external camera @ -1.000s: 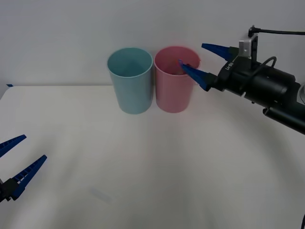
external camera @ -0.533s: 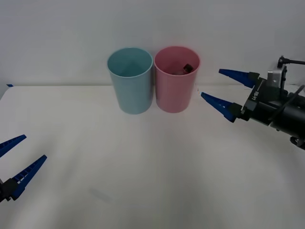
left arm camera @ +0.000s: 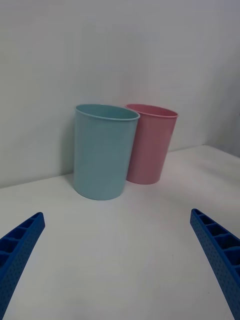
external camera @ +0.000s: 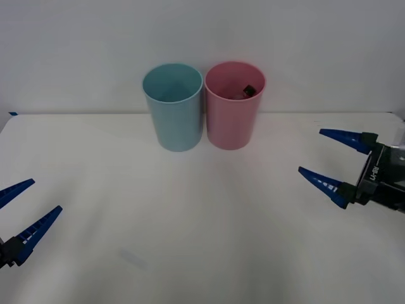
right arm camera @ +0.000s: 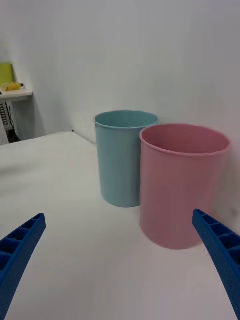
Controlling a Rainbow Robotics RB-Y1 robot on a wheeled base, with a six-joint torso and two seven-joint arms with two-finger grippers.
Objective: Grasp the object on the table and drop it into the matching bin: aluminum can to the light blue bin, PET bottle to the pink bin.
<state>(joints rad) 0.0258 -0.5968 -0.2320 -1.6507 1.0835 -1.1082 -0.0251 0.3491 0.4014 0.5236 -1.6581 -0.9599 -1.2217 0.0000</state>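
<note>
Left tool (external camera: pixel 18 212) is seen nearest, high over the front-left part of the worktop (external camera: pixel 190 221), well apart from the pink bin (external camera: pixel 234 107); its blue ribbed fingers (left arm camera: pixel 20 245) are spread wide apart w/ nothing between them. Right tool (external camera: pixel 332 159) is held further back, over the worktop to the right of the pink bin & a bit nearer than it, fingers (right arm camera: pixel 220 250) also spread wide apart, nothing gripped. Both tools are pointed towards the bins.

At the far side of the worktop the pink bin is stood upright, w/ the light blue bin (external camera: pixel 174 107) just beside it on its left; whether the two walls touch cannot be told. In the right wrist view the pink bin (right arm camera: pixel 182 185) is seen closer than the light blue bin (right arm camera: pixel 122 157); in the left wrist view the light blue bin (left arm camera: pixel 104 150) is in front & the pink bin (left arm camera: pixel 150 145) is partly covered by it.

The PET bottle (external camera: pixel 248 92) is found inside the pink bin, against the far-right part of its inner wall; just the black cap & a bit of dark body are made out below the rim.
</note>
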